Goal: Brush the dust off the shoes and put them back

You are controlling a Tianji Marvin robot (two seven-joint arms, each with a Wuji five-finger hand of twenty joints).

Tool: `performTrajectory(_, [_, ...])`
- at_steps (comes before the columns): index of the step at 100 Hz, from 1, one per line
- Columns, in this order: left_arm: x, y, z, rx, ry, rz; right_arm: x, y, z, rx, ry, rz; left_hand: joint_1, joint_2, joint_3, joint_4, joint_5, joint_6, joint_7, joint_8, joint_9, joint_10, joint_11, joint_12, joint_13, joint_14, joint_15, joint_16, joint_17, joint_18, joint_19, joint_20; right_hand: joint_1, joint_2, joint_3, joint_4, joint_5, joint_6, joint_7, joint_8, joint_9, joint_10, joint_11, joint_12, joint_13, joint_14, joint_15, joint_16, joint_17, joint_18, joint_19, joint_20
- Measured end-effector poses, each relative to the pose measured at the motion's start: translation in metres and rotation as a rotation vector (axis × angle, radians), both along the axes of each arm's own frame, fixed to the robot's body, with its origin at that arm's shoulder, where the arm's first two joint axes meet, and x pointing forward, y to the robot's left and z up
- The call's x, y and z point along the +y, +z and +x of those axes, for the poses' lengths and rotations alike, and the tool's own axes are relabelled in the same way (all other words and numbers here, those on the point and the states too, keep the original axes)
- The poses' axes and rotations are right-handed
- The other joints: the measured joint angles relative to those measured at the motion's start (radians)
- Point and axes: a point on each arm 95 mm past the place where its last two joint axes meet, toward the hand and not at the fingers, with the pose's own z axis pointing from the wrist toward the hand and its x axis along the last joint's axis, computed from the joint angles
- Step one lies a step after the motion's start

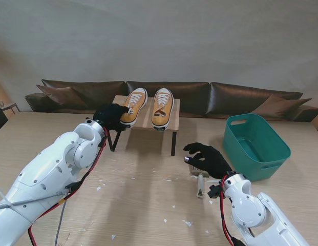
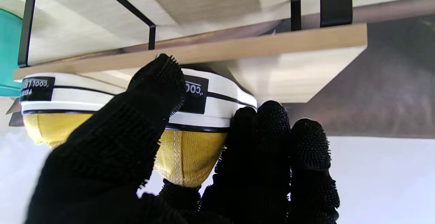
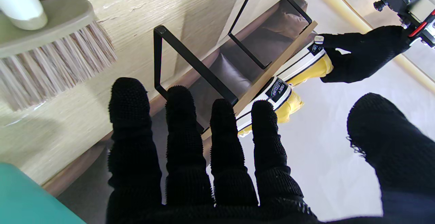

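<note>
Nearest you, your right hand (image 1: 209,159) hovers with fingers spread and empty over the brush (image 1: 199,180) lying on the table (image 1: 143,205). Farther off, your left hand (image 1: 110,117) grips the left shoe's (image 1: 134,106) heel; both shoes sit on the rack (image 1: 146,123), right shoe (image 1: 162,108) alongside.

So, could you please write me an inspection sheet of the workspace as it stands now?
Surface: light wooden table, scattered with small white specks.
Job's things: two yellow sneakers, left shoe and right shoe, side by side on a small wooden rack with black legs; brush lying on the table.
Clutter: teal plastic bin at the right, looks empty.
Hands: left hand closing round the left shoe's heel, shoe resting on the rack; right hand open, hovering over the brush.
Cables: red and black wires along the left arm, more on the right wrist.
Surroundings: dark brown sofa, plain pale wall.
</note>
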Motion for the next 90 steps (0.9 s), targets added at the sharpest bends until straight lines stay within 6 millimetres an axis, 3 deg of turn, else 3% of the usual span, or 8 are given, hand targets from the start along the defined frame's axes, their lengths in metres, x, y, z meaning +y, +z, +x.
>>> performTrajectory(25, [0.003,0.016,-0.01,-0.036,-0.028,-0.013,0.001,-0.001,-0.001,0.012,0.008,0.001,0.016,-0.023,-0.022,-0.001,0.001,0.012,-0.006,-0.009,0.138,-0.023,-0.046,-0.07,0.173,-0.005,-0.083,-0.052,0.159,0.027,0.0,-0.069,0.0,0.001,0.018,0.0,0.01,0.001,0.001,0.0,0.0,0.0,0.0,0.0,0.0,0.001,0.0,0.0,0.0,0.0,0.0,0.0])
performTrajectory(32, [0.004,0.019,-0.012,-0.043,-0.04,-0.007,0.001,-0.001,-0.001,0.013,0.009,0.001,0.016,-0.023,-0.023,-0.022,0.001,0.012,-0.009,-0.009,0.162,-0.028,-0.049,-0.079,0.198,-0.006,-0.092,-0.061,0.186,0.029,0.0,-0.079,0.0,0.001,0.018,0.0,0.01,0.001,0.001,0.0,0.0,0.001,0.0,0.0,0.0,0.002,0.0,0.0,0.0,0.0,0.0,0.0])
performTrajectory(53, [0.013,0.03,-0.028,-0.053,-0.077,0.006,0.002,-0.002,-0.001,0.015,0.01,0.001,0.016,-0.038,-0.023,-0.022,0.011,0.019,-0.021,-0.009,0.192,-0.033,-0.049,-0.081,0.224,-0.007,-0.104,-0.061,0.221,0.033,0.0,-0.092,0.0,0.001,0.018,0.0,0.01,0.001,0.001,0.0,0.0,0.002,0.0,0.0,0.0,0.004,0.0,0.0,0.0,0.0,0.0,0.0])
performTrajectory(90, [0.02,0.061,-0.078,-0.095,-0.152,0.001,0.003,-0.003,-0.002,0.021,0.015,-0.001,0.015,-0.05,-0.023,-0.022,0.013,0.02,-0.027,-0.009,0.203,-0.039,-0.049,-0.082,0.245,-0.007,-0.118,-0.061,0.233,0.035,0.0,-0.094,0.0,0.001,0.018,0.0,0.01,0.001,0.001,0.0,0.0,0.002,0.0,0.0,0.0,0.004,0.0,0.0,0.0,0.0,0.0,-0.001])
